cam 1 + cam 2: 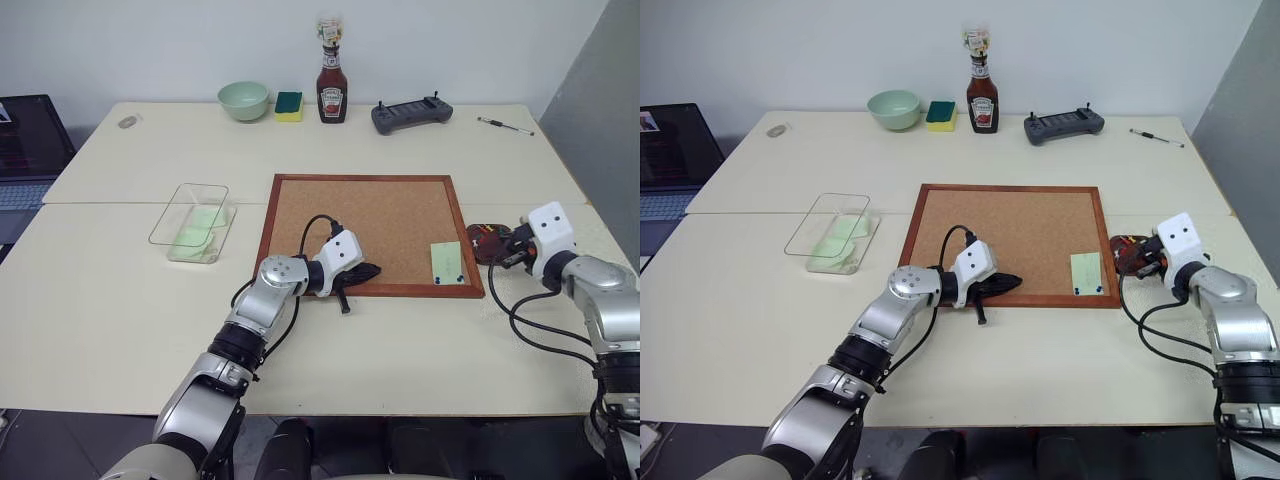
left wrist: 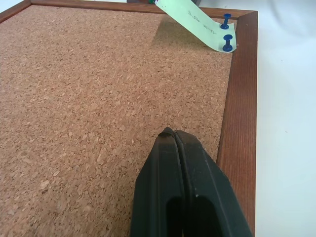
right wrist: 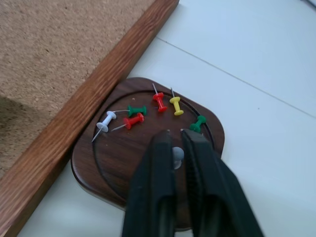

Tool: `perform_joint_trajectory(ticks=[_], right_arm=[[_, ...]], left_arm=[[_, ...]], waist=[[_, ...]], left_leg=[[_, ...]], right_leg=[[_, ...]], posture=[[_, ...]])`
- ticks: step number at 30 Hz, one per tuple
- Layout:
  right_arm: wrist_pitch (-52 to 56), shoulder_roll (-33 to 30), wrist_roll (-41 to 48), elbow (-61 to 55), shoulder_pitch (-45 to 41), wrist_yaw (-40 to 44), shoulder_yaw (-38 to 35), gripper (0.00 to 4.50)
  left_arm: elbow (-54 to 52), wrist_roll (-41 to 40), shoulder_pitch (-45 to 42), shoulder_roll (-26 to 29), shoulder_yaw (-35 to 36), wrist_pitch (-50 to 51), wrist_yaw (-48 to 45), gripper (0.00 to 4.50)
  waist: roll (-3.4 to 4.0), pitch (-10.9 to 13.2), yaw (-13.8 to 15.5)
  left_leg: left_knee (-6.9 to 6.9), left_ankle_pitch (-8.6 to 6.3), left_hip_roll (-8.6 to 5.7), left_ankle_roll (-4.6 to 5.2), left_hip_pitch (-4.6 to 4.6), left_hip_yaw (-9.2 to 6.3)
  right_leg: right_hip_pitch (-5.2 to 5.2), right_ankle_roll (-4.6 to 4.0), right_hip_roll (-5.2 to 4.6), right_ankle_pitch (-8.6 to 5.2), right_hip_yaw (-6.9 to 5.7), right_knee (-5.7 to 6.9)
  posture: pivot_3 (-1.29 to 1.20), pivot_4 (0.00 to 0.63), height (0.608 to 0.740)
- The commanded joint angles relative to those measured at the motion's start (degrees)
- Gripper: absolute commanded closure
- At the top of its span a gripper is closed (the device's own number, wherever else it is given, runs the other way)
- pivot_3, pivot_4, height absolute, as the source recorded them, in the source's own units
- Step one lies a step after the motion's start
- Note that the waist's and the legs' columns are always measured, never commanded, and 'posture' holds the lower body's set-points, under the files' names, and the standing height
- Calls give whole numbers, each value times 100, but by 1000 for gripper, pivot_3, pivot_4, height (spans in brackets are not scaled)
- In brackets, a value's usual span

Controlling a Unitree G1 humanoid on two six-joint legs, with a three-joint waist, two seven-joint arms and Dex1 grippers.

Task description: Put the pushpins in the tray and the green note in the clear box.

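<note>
The green note (image 1: 446, 262) lies on the corkboard's near right corner, held down along its near edge by two blue pushpins (image 2: 227, 44). My left gripper (image 2: 173, 132) is shut and empty over the board's near edge, left of the note. The dark red tray (image 3: 113, 163) sits just right of the board and holds several red, green, yellow and white pins. My right gripper (image 3: 175, 132) hovers over the tray with its fingers slightly apart, and a white pin head (image 3: 177, 155) shows through the gap. The clear box (image 1: 193, 222) stands left of the board with pale green slips inside.
The wood-framed corkboard (image 1: 370, 225) fills the table's middle. Along the far edge stand a mint bowl (image 1: 243, 100), a sponge (image 1: 288, 105), a ketchup bottle (image 1: 332, 90), a dark controller (image 1: 411, 114) and a pen (image 1: 505, 125). A laptop (image 1: 25, 150) sits at far left.
</note>
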Motion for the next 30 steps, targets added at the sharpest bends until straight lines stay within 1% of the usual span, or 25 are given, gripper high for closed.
perform_joint_trajectory(ticks=[1, 3, 10, 15, 16, 18, 21, 26, 30], right_arm=[[-203, -24, -75, 112, -223, -10, -45, 3047], [-218, -17, -89, 150, -263, -5, -37, 2656], [-120, -36, 29, -19, -245, -10, -204, 1066], [-68, -47, 94, -192, -156, 23, -268, 121], [-61, -42, 125, -247, -135, 43, -295, 40], [-14, -42, 298, -455, -59, 169, -408, 40], [208, -154, 732, -1001, 270, 645, -572, 40], [696, -416, 1355, -1700, 953, 1286, -829, 40], [1227, -432, 1913, -2219, 1212, 1562, -888, 40]], left_arm=[[70, 87, 90, -51, -150, -7, -63, 4500], [52, 84, 94, -43, -141, 9, -58, 4500], [42, 80, 111, -34, -130, 17, -49, 4500], [75, 83, 96, -48, -133, -4, -49, 4500], [83, 84, 91, -51, -134, -8, -50, 4500], [90, 84, 87, -52, -134, -14, -52, 4500], [97, 85, 85, -46, -127, -24, -51, 4500], [95, 84, 94, -41, -110, -22, -50, 4500], [112, 96, 99, -52, -118, -44, -45, 4500]], waist=[[0, 0, 4], [0, 0, 4], [0, 0, 3], [0, 0, 3], [0, 0, 3], [0, 0, 4], [1, 0, 7], [0, 0, 18], [1, 0, 11]], left_leg=[[0, 0, 0, 0, 0, 0], [0, 0, 0, 0, 0, 0], [0, 0, 0, 0, -1, 0], [0, 0, 0, 0, -1, 0], [0, 0, 0, 0, -1, 0], [0, 0, 0, 0, -1, -1], [0, 0, 0, 0, -2, -2], [1, -1, -2, 1, -4, -5], [1, -1, 0, 2, -1, -2]], right_leg=[[0, 0, 0, 0, 0, 0], [0, 0, 0, 0, 0, 0], [0, 0, 0, 0, 0, 0], [0, 0, 0, 0, 0, 0], [0, 0, 0, 0, 0, 0], [1, 0, 0, 0, -1, 0], [1, 0, 0, 0, -1, -1], [4, 0, -1, 0, -3, -3], [4, 0, 0, 0, -1, -3]], posture=[[0, 150, 740], [0, 150, 740], [0, 150, 740], [0, 150, 740], [0, 150, 740], [0, 150, 740], [0, 150, 740], [0, 150, 740], [0, 150, 740]])
